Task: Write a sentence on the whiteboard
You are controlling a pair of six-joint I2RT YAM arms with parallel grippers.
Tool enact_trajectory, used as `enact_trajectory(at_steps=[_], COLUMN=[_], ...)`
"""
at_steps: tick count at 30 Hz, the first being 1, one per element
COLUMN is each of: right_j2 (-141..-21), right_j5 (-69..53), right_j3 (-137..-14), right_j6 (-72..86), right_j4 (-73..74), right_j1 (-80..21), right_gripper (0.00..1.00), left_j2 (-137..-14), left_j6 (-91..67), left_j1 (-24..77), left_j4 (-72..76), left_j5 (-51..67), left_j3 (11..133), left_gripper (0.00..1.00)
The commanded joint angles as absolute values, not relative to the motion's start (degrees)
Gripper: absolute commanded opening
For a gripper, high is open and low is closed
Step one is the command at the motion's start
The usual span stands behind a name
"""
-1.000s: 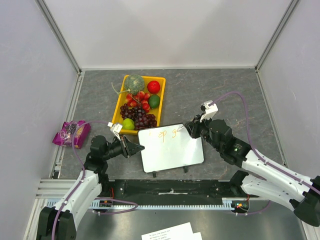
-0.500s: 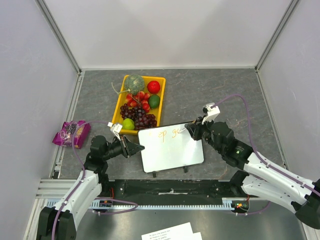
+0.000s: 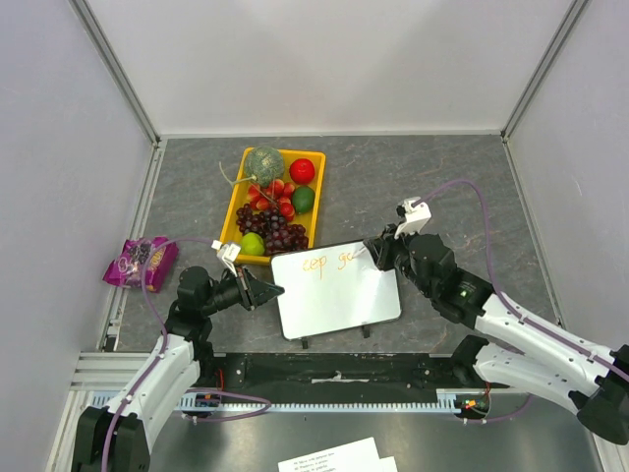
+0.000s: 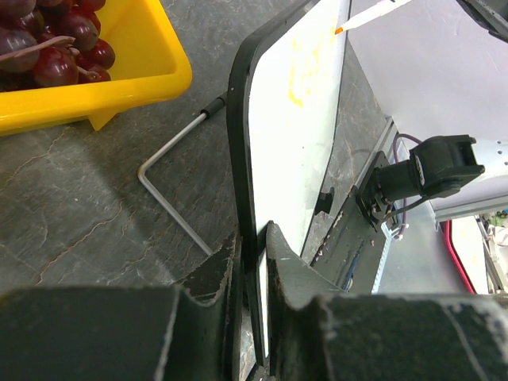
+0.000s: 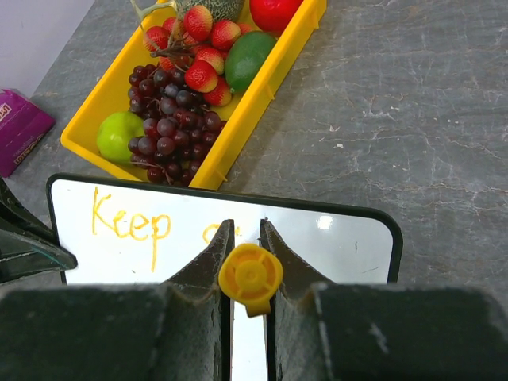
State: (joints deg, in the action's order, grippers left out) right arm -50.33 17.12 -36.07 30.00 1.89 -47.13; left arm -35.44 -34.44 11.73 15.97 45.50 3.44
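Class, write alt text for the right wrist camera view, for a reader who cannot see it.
The right gripper clamps an orange marker over the whiteboard, whose orange sentence so far reads "Keep g" plus the start of another letter. Behind the board, a yellow tray of grapes, strawberries and other fruit sits on the grey table.

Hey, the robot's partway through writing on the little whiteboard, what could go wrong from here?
1. The left pincer clamps only the whiteboard's thin edge, so pressure from the marker might twist or slide the board and skew the orange letters.
2. The board appears to lean on a thin wire prop; a hard stroke could fold it.
3. The right pincer works over the board; dragging low may smear fresh ink.
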Motion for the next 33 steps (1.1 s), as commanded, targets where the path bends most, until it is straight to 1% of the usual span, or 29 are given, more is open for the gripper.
enact_trajectory(at_steps=[1,7,15,24,33], right_j2=[-51.5,-52.21,-54.23,-49.4,-46.06], right_j5=[21.62,20.92,16.7,14.59,18.28], right_j3=[-38.58,-39.55,-39.99,-38.59,-37.88], right_j6=[28.56,28.74,29.35,30.06,29.8], right_j4=[3.43,2.29,0.44,-0.97,2.9], right_j1=[-46.76,-46.76,-46.76,-46.67,-46.32], right_gripper=[0.0,0.0,0.0,0.0,0.0], left_j2=[-34.98,-34.98,-34.89,-34.98,-34.98], left_j6=[-32.26,-32.17,-32.25,-32.17,-32.17], left_j1=[11.69,11.69,11.69,11.69,11.69], left_j4=[17.14,17.14,17.14,17.22,17.14], left_j5=[44.38,44.47,44.47,44.38,44.47], left_j3=[3.6,3.6,3.6,3.6,3.6], left_gripper=[0.02,0.02,0.02,0.02,0.02])
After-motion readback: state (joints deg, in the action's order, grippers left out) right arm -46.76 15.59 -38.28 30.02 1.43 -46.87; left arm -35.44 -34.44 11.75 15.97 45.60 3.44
